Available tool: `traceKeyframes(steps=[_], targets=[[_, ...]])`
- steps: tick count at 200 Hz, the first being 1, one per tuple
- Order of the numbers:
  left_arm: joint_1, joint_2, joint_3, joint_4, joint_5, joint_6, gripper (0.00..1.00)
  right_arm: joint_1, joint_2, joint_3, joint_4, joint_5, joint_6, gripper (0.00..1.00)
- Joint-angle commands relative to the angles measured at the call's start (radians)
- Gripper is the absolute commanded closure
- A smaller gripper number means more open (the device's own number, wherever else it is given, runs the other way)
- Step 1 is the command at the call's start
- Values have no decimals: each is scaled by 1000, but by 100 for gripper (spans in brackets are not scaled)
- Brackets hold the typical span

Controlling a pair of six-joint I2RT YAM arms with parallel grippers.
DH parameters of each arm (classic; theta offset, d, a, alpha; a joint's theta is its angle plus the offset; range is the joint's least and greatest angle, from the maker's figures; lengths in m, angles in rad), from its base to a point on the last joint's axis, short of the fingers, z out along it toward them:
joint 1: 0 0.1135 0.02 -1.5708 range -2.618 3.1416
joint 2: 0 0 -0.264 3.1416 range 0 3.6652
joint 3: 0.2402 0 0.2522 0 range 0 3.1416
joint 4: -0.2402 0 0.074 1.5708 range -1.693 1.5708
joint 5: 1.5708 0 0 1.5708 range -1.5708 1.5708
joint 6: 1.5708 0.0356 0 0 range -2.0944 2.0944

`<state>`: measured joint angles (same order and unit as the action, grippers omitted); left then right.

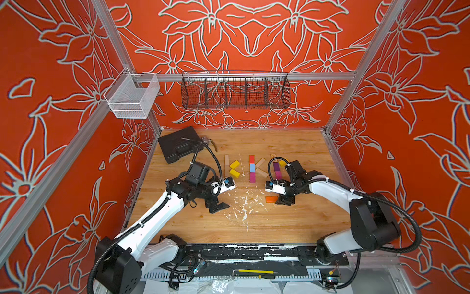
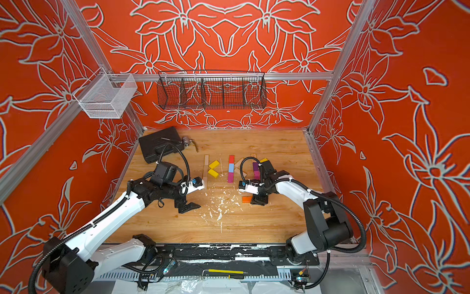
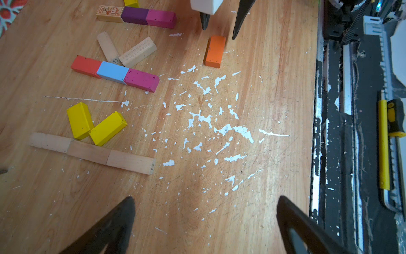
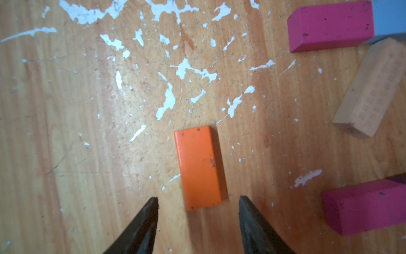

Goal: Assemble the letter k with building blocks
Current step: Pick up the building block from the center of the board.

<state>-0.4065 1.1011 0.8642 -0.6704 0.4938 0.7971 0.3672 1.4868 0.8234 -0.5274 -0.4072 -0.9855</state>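
Between the tips of the right fingers point(image 4: 142, 224) lies the near end of the orange block point(image 4: 201, 167), flat on the worktop point(image 4: 66, 132). Bare wood shows on both sides of it, so these fingers stand part-open around it, touching nothing and holding nothing. Most of the block's length reaches out past the tips. In both top views the orange block point(image 1: 271, 199) peeks out beside the right arm's wrist, apart from the other blocks and nearer the robot's base than they are. The left fingers point(image 3: 114, 226) are spread wide and empty over wood marked with white paint flecks point(image 3: 237, 129), well apart from every block.

The left wrist view shows fifteen blocks: six plain wood, three yellow, two magenta, and one each of red, blue, purple and orange.
- Three plain bars point(image 3: 90, 151) lie end to end in a line. Two yellow blocks point(image 3: 80, 119) sit angled beside it, touching each other.
- The red block point(image 3: 85, 66), blue block point(image 3: 113, 71) and magenta block point(image 3: 141, 79) form a second line. Two plain blocks point(image 3: 138, 51) slant off it.
- A printed pale block point(image 3: 109, 13), the purple block point(image 3: 134, 15) and the second magenta block point(image 3: 161, 18) make a third line. The third yellow block point(image 3: 131, 3) lies just beyond it, cut off by the frame edge.
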Motion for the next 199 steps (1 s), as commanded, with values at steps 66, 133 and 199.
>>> traceKeyframes(steps=[66,133,199], targets=[[15,23,21,-23,-19,14,2,61,101,8,24,56,-81,52],[18,24,19,-20,-23,14,2,75,150,44,11,41,-86,69],[20,33,55,4,70,-36,1,60,54,72,-6,38,-57,75]])
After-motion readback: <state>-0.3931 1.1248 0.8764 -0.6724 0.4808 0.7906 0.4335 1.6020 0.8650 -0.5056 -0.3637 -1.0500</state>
